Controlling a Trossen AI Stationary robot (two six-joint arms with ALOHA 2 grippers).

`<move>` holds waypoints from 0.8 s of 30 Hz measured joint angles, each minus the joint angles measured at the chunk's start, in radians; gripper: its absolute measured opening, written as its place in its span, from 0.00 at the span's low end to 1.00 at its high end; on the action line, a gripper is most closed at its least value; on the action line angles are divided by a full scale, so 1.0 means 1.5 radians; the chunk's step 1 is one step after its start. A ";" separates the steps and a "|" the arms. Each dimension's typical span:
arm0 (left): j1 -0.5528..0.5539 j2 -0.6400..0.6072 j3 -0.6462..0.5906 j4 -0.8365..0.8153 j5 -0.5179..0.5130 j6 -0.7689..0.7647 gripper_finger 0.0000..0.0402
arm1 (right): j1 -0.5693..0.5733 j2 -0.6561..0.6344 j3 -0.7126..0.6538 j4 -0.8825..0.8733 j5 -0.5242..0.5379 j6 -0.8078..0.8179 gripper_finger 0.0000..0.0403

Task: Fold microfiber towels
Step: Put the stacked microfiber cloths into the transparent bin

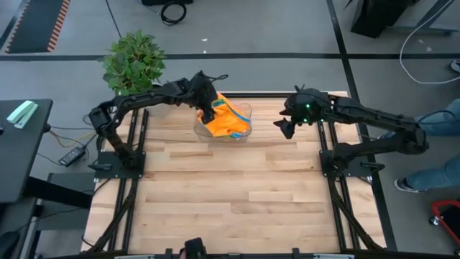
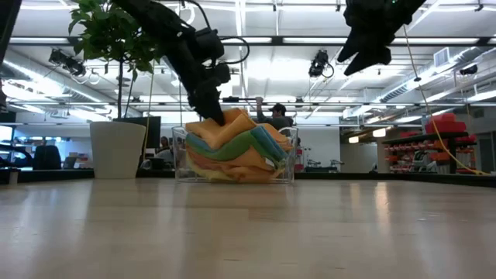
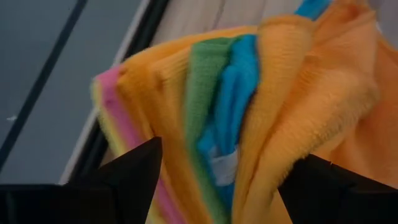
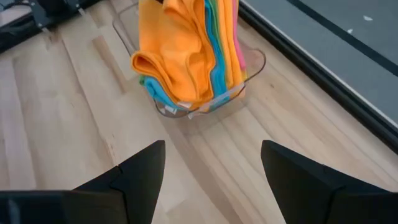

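The microfiber towels [image 1: 226, 119] lie in a folded pile in a clear plastic bin [image 1: 249, 112] at the table's far middle. They are orange, blue, green, pink and yellow [image 3: 273, 93], and the pile bulges above the bin's rim [image 2: 232, 143]. My left gripper [image 1: 207, 111] is open and slants down over the pile's left part, its fingers [image 3: 134, 168] standing to either side of the towels' folded edges. My right gripper [image 1: 284, 126] hangs open in the air to the right of the bin [image 4: 255, 62], with nothing between its fingers [image 4: 140, 168]. My left gripper comes at the top of the pile from above and from the table's left, slanting down. Its fingertips [image 2: 211, 108] reach the top orange towel [image 2: 232, 122]. They touch it.
A potted plant [image 1: 133, 61] stands at the table's far left corner, close behind my left arm. The wooden table [image 1: 230, 194] stretches bare from the bin to the near edge. A person's legs [image 1: 438, 144] show beyond the table's right side.
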 joint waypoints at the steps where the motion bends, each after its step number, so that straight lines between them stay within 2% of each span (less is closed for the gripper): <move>1: 0.001 0.005 0.000 0.003 0.009 0.004 0.74 | 0.000 0.001 -0.002 0.000 0.000 0.000 0.68; 11: 0.022 0.054 0.000 0.039 0.027 -0.015 0.74 | 0.000 0.009 -0.002 0.013 -0.001 -0.012 0.68; 14: 0.020 0.054 0.000 0.058 0.028 -0.002 0.70 | 0.000 0.010 -0.002 0.014 0.000 -0.012 0.68; 17: 0.017 0.054 0.000 0.078 0.023 -0.001 0.56 | 0.000 0.010 -0.002 0.016 0.002 -0.005 0.68; 22: 0.020 0.053 0.000 0.076 0.018 -0.026 0.16 | 0.023 0.032 -0.002 0.064 -0.017 0.032 0.66; 23: 0.020 0.053 0.000 0.076 0.018 -0.038 0.09 | 0.036 0.046 -0.002 0.084 -0.019 0.038 0.63; 24: 0.022 0.053 0.000 0.076 0.018 -0.052 0.06 | 0.049 0.064 -0.002 0.107 -0.021 0.045 0.60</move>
